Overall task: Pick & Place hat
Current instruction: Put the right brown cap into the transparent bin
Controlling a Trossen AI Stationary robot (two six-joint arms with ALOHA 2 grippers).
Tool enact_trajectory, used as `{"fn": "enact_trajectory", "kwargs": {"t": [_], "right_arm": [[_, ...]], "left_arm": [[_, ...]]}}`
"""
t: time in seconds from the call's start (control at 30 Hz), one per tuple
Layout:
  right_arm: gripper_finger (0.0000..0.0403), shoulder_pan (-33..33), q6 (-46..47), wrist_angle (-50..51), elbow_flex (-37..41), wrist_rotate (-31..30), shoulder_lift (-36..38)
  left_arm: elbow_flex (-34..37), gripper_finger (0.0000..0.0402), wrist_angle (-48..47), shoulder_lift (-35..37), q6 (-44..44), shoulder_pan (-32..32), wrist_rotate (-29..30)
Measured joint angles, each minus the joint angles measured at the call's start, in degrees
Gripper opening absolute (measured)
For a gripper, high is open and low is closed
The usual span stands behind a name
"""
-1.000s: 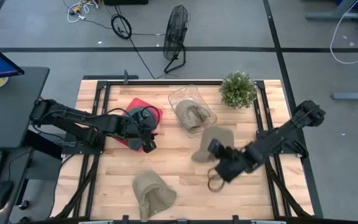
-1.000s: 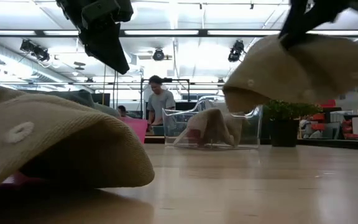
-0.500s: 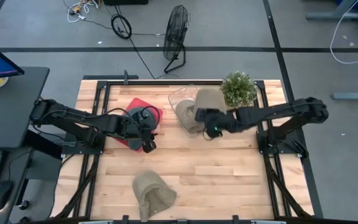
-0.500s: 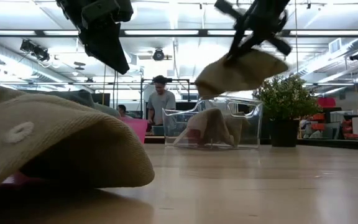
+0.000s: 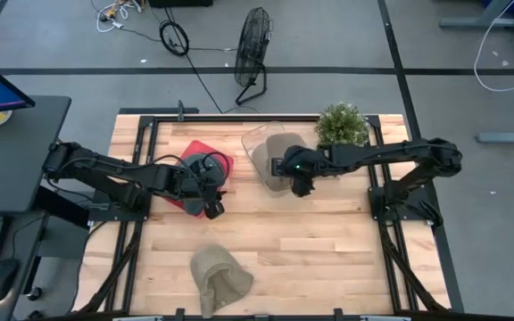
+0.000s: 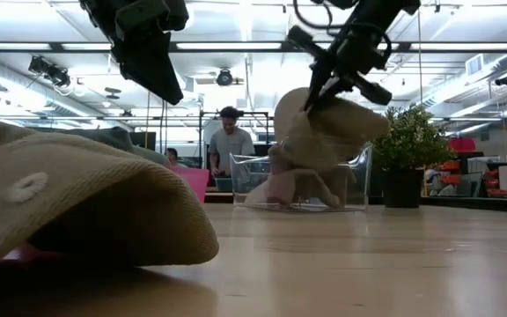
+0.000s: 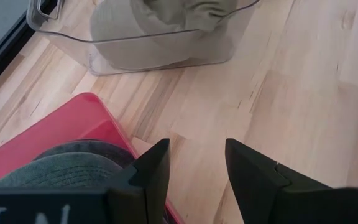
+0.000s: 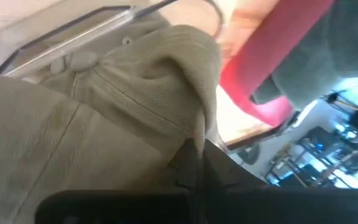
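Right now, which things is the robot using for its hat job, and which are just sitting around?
For the job:
- right gripper
- tan hat it holds
- clear bin
- hat in the bin
- spare tan hat

Lying about:
- potted plant
- red tray
- grey hat
- left gripper

**Cloth, clear plastic and pale wood**

You are looking at a pale wooden tabletop (image 5: 275,241) of smooth, matt planks with visible grain, framed by black metal rails (image 5: 141,134). The clear plastic bin (image 6: 355,180) is glossy and see-through, its rim catching light. The tan cloth hat (image 6: 324,128) held over it shows a fine ribbed weave, soft and matt, with stitched eyelets; another tan cloth hat (image 5: 217,276) lies crumpled on the wood, equally dull. The red plastic tray (image 7: 55,124) looks smooth with a slight sheen, and the grey-green cloth hat (image 7: 61,168) in it looks finely ribbed. The left gripper (image 7: 194,171) has dark matt plastic fingers (image 7: 154,171).
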State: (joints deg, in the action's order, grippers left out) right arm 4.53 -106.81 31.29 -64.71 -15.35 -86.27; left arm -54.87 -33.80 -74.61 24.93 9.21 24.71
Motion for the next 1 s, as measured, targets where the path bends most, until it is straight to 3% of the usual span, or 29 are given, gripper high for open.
{"fn": "enact_trajectory", "kwargs": {"t": [0.2,0.43,0.73,1.0], "right_arm": [[0.0002,1.8,3.1,-1.5,0.0,11.2,-4.1],[0.0004,4.4,1.0,-9.1,0.0,11.6,-7.4],[0.0038,6.0,32.3,-10.1,0.0,11.2,-7.5],[0.0089,4.6,47.2,-8.2,0.0,11.1,-7.1]], "left_arm": [[0.0,0.016,0.0,0.0,0.0,0.0,0.0],[0.0,0.016,0.0,0.0,0.0,0.0,0.0],[0.0,0.016,0.0,0.0,0.0,0.0,0.0],[0.0,0.016,0.0,0.0,0.0,0.0,0.0]]}}
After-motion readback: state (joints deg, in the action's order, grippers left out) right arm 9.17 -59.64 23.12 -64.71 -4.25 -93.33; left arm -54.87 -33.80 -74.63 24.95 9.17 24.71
